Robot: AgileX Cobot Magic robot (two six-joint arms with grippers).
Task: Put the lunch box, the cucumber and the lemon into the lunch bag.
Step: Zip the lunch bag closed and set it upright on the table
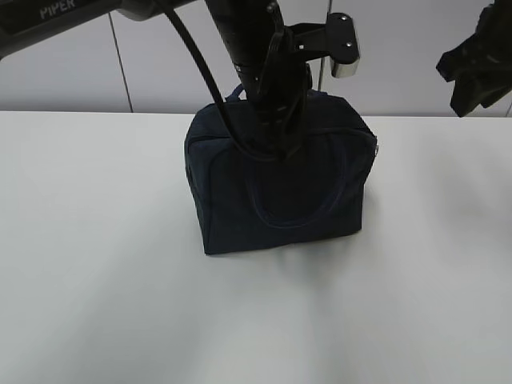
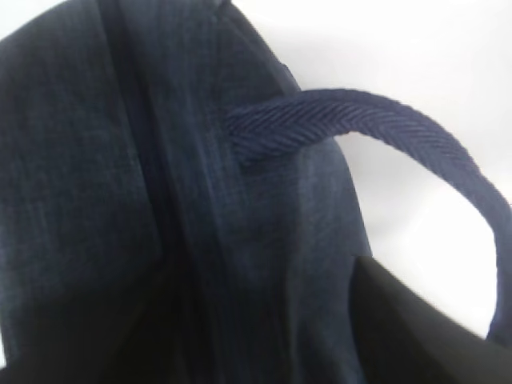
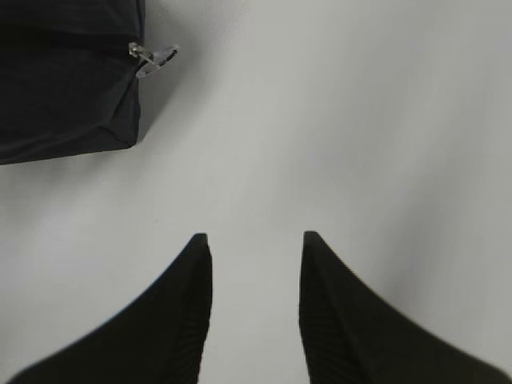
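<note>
Standing at the centre of the exterior frame, the lunch bag rests upright on the white table, a dark navy boxy shape with one loop handle hanging down its front face. From the top of that frame the left arm comes down, and the left gripper is low against the top of the bag, its dark body and cables merging with the fabric, its jaws parted. Its wrist view is almost filled by navy cloth, with a seam running top to bottom in the left half, a woven loop handle arching across the upper right, and a black edge in the lower right corner. At the upper right of the exterior frame the right gripper hangs well above the table and well apart from the bag. In its own wrist view the right gripper has its two ribbed fingers parted with bare table between them, holding nothing. A corner of the bag fills the upper left of that view, with a metal zipper pull sticking out beside it.
</note>
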